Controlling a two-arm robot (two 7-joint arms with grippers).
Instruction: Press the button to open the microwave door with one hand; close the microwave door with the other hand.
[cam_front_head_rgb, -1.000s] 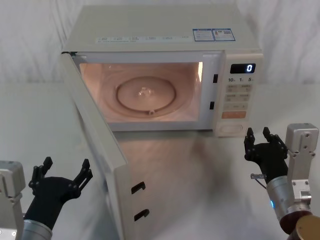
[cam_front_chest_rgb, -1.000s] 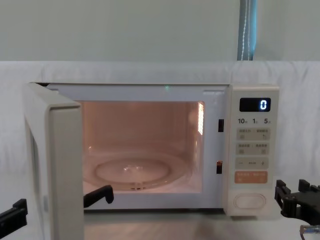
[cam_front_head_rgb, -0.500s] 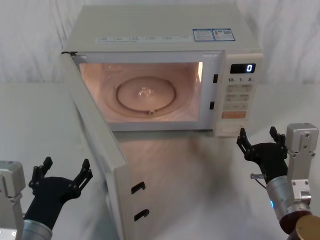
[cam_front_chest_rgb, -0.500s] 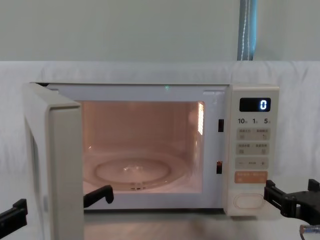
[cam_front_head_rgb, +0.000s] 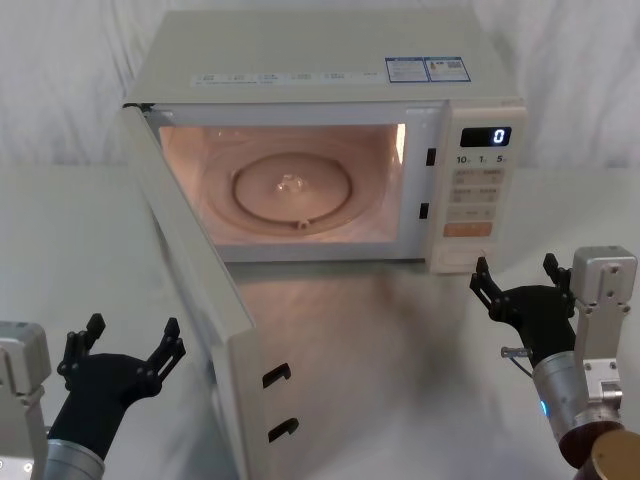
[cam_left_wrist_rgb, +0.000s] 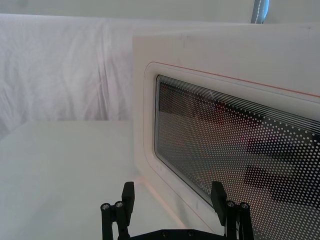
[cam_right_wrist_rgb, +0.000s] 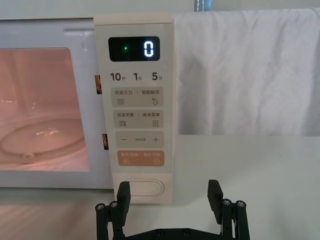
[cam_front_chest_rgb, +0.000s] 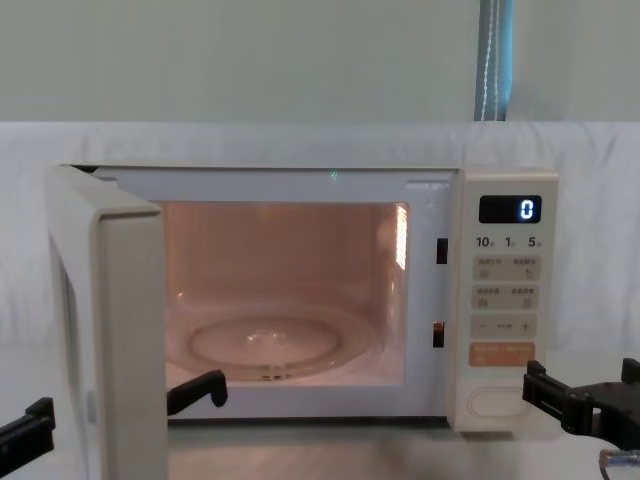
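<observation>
Head view, microwave door (cam_front_head_rgb: 200, 290) open (window hidden), right gripper (cam_front_head_rgb: 515, 285) spread.

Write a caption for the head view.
Cream microwave door swung open; open black left gripper beside it, right gripper near panel.

The microwave door (cam_front_head_rgb: 195, 290) swings out left between the left pincer (cam_front_head_rgb: 122, 346) and right pincer (cam_front_head_rgb: 516, 281).

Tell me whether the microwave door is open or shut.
Open. The microwave door is swung out to the robot's left, exposing the lit cavity and glass turntable.
</observation>
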